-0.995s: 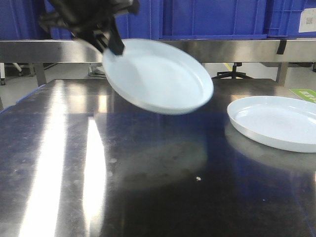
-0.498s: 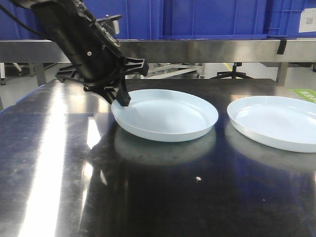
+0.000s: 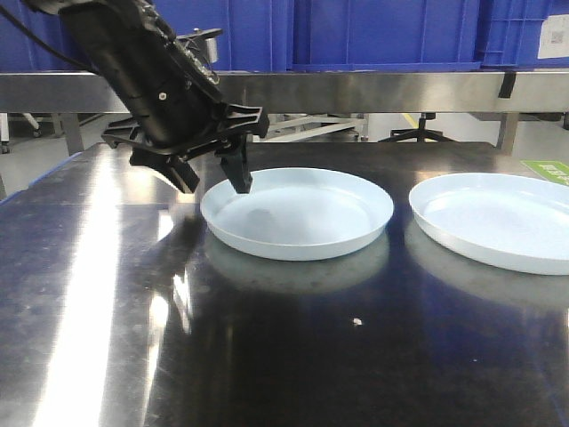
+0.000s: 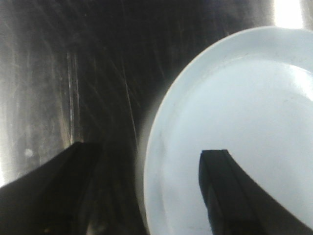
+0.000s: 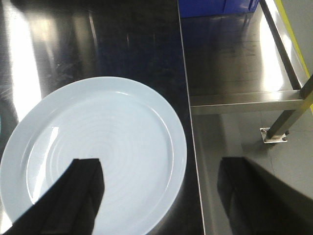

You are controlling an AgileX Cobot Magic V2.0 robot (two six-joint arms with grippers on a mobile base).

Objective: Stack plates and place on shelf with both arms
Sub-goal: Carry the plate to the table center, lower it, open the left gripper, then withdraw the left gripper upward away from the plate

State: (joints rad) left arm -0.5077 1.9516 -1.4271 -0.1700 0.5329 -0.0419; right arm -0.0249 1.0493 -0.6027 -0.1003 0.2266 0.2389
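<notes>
Counter (image 3: pixel 267 356): dark glossy steel streaked with glare, carrying left plate (image 3: pixel 298 213) and right plate (image 3: pixel 498 221), flat and apart.
Left tool (image 3: pixel 216 182): fingers spread, straddling left plate's rim.
Right tool (image 5: pixel 161 196): spread wide above right plate.
Shelf (image 3: pixel 400 89): steel rail behind, blue crates (image 3: pixel 382 31) above.

The left plate (image 3: pixel 302 218), carried tilted in the air one second ago, now lies flat on the desk (image 3: pixel 267 356), just left of the right plate (image 3: pixel 498 222). The left gripper (image 3: pixel 216 185), clamped on the left plate's rim half a second ago, has released it. The jaws are spread, one finger over the plate and one outside its rim.
</notes>
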